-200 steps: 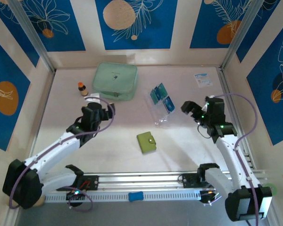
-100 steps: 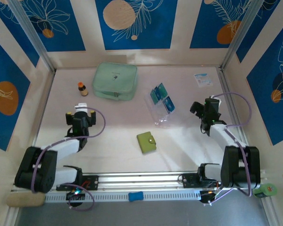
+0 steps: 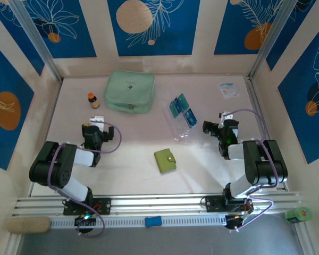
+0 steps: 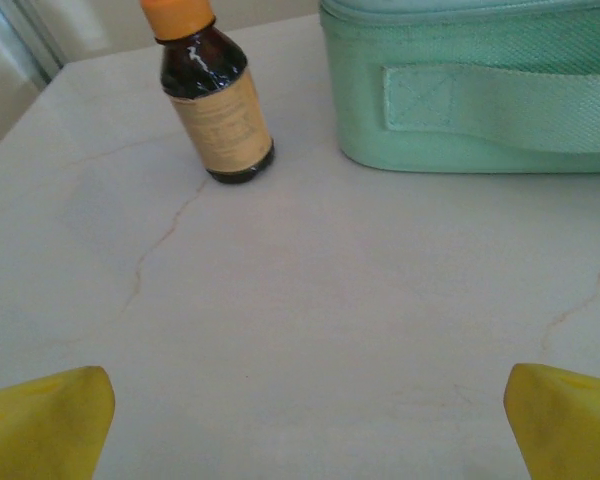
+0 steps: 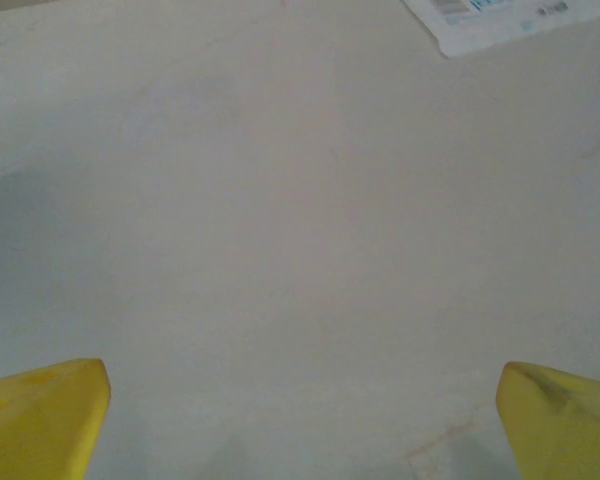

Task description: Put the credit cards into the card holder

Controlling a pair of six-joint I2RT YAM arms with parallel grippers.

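Left gripper and right gripper were held spread wide, empty.
On the tabletop, the card holder was seen toward the near edge; the credit cards were set beyond it.

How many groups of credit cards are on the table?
2: teal credit cards right of the table centre; blue credit cards just right of them; both at the clear stand's far end. Overlapping cards may hide more.
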